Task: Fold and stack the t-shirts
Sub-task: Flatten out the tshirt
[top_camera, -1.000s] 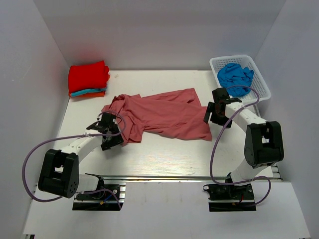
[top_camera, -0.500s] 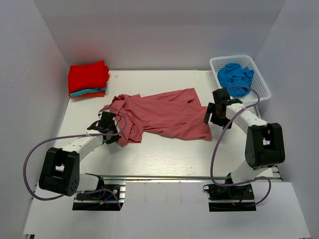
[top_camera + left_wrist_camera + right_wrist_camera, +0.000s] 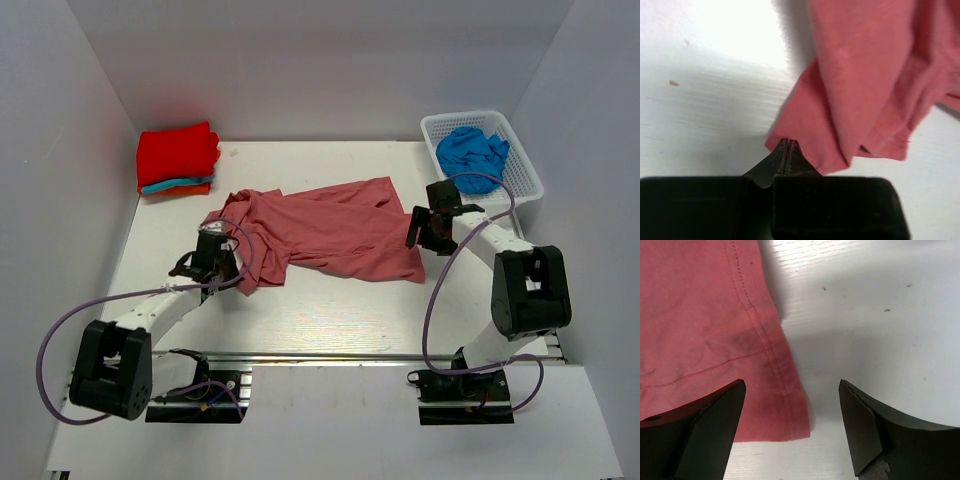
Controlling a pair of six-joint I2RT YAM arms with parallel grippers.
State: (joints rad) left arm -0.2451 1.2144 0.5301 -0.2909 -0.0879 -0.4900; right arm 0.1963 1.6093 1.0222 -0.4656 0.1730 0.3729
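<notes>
A dusty rose-red t-shirt [image 3: 330,230] lies crumpled across the middle of the table. My left gripper [image 3: 228,266] is at its near-left edge. In the left wrist view that gripper [image 3: 785,142] is shut, and its tips are just over the very corner of the shirt's [image 3: 865,85] folded hem. My right gripper [image 3: 420,236] hangs low over the shirt's right corner. In the right wrist view it [image 3: 792,382] is open, and the stitched hem corner [image 3: 780,390] lies between its fingers. A bright red shirt [image 3: 178,152] tops a folded stack over turquoise [image 3: 165,185] and orange [image 3: 190,190] ones at the back left.
A white lattice basket [image 3: 528,170] at the back right holds a crumpled bright blue shirt [image 3: 472,150]. White walls close in the table [image 3: 320,310] on the left, right and back. Purple cables loop beside both arms.
My left gripper has shut above the shirt's near-left corner and its arm has drawn slightly nearer. My right gripper has narrowed a little and edged left towards the shirt's right corner.
</notes>
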